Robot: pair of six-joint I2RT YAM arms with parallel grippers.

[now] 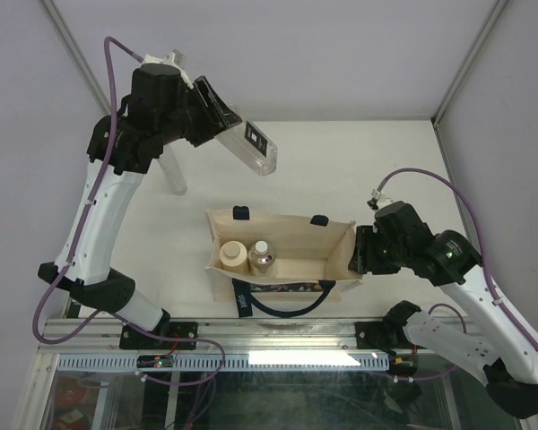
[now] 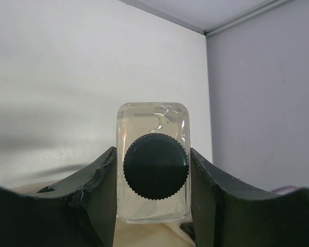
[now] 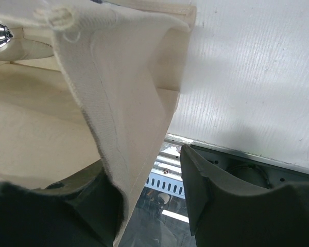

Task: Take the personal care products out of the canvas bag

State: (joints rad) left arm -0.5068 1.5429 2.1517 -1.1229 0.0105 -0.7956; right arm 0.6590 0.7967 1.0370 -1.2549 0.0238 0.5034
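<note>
The left gripper (image 2: 153,172) is clamped on the clear bottle (image 1: 254,146), held above the far left of the table (image 1: 386,161), near another clear bottle standing there. The right gripper (image 3: 144,193) pinches the right end wall of the canvas bag (image 1: 291,242). The beige bottle (image 1: 234,257) and silvery bottle (image 1: 262,258) stand side by side inside, at its left end.

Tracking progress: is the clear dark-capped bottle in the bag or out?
Out: the left hand holds the clear bottle in the air, away from the canvas bag.
</note>
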